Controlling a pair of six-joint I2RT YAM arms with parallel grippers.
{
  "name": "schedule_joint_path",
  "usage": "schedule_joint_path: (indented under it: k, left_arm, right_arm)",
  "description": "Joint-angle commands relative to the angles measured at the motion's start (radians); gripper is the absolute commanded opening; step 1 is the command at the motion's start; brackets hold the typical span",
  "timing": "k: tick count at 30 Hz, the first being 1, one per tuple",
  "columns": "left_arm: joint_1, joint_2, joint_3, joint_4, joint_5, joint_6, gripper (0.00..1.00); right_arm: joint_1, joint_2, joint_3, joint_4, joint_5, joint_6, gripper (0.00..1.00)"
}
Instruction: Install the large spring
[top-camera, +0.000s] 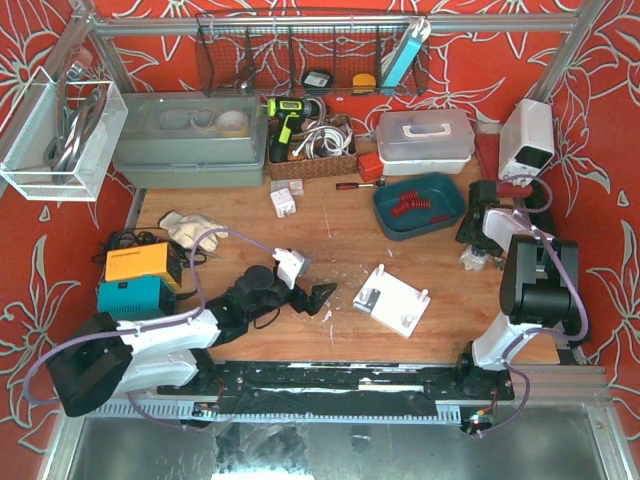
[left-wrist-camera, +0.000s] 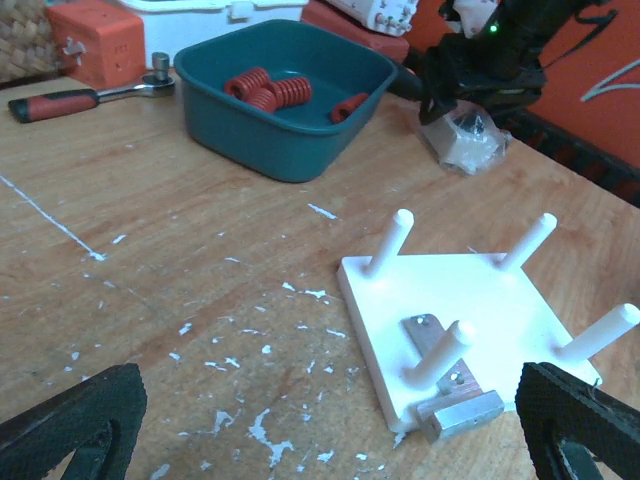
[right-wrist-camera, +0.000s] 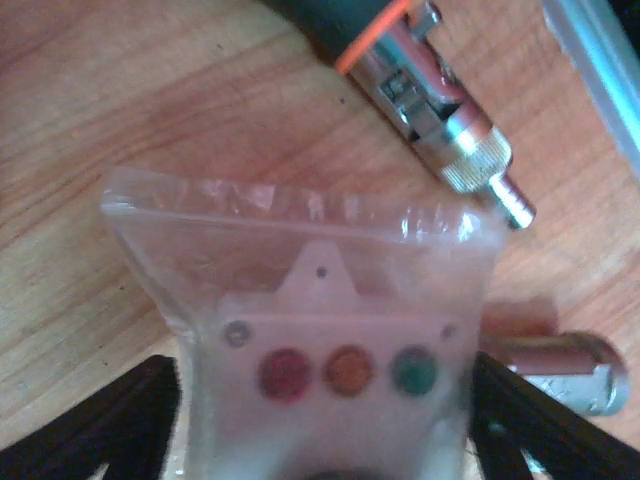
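Several red springs lie in the teal tray; two look thicker, and which is the large spring I cannot tell. The white plate with four upright pegs lies flat mid-table. My left gripper hangs wide open just left of the plate, holding nothing. My right gripper straddles a clear plastic bag containing a white part with red, orange and green dots. Its fingers sit at the bag's sides, and contact is unclear.
A ratchet and an orange box lie left of the tray. A bit driver and a metal cylinder lie by the bag. Grey bin, clear box and yellow and teal devices line the edges.
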Motion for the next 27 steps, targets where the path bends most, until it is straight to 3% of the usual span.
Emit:
schedule_joint_path:
  k: [1, 3, 5, 13, 16, 23, 27]
  left_arm:
    - [-0.009, 0.017, 0.031, 0.044, 0.052, 0.016, 1.0]
    - [-0.011, 0.017, 0.032, 0.041, 0.048, 0.016, 1.0]
    - [-0.012, 0.015, 0.032, 0.039, 0.041, 0.016, 1.0]
    - [-0.015, 0.027, 0.038, 0.033, 0.02, 0.012, 1.0]
    - [-0.015, 0.055, 0.061, -0.014, -0.059, -0.005, 1.0]
    - [-0.019, 0.122, 0.116, -0.096, -0.047, -0.03, 0.88]
    - [-0.032, 0.143, 0.143, -0.161, -0.115, -0.119, 0.87]
  right_arm:
    - [-0.007, 0.022, 0.048, -0.06, 0.025, 0.015, 0.85]
    - [-0.007, 0.016, 0.055, -0.081, 0.031, 0.027, 0.95]
    - [-0.006, 0.002, 0.062, -0.108, 0.034, 0.04, 0.99]
    - [0.048, -0.162, 0.059, -0.206, -0.036, 0.016, 0.98]
    - [0.09, -0.242, 0.04, -0.225, -0.108, -0.019, 0.96]
    - [0.298, -0.452, -0.054, -0.192, -0.166, -0.026, 0.93]
    - [0.372, -0.535, -0.078, -0.16, -0.191, -0.005, 0.99]
